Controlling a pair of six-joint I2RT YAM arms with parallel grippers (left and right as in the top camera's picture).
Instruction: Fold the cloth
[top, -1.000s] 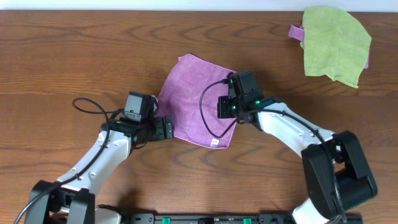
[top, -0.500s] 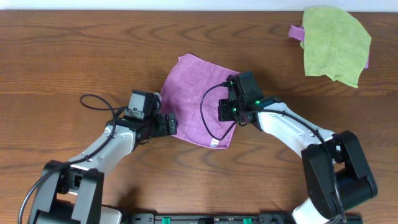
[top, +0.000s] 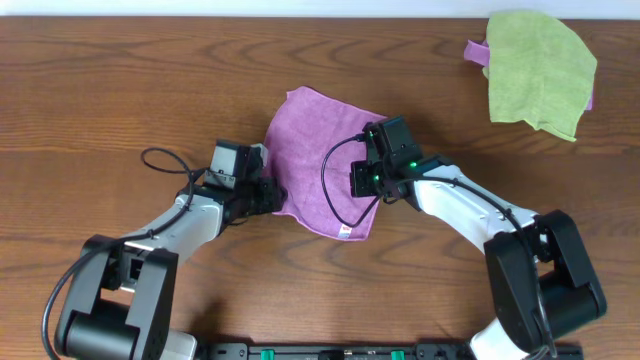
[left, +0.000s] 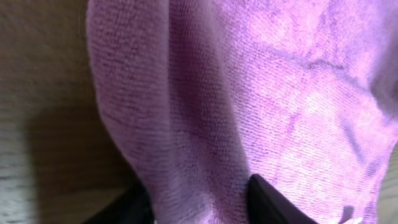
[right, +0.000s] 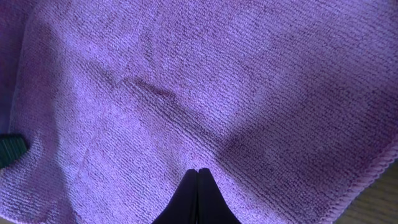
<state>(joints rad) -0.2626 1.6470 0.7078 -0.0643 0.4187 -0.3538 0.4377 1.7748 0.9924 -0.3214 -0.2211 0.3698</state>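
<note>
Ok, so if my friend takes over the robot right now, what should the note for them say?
Left end effector: fingers on either side of a bunched ridge at the left edge of the small square purple terry cloth, closing on it.
Right end effector: shut, tips down on the cloth near its right edge.
The cloth lies spread out, unfolded, on the wooden table; a lime-green cloth sits at the far right.
Under way: edge grasp.
Left: lift that edge and fold it over.
</note>
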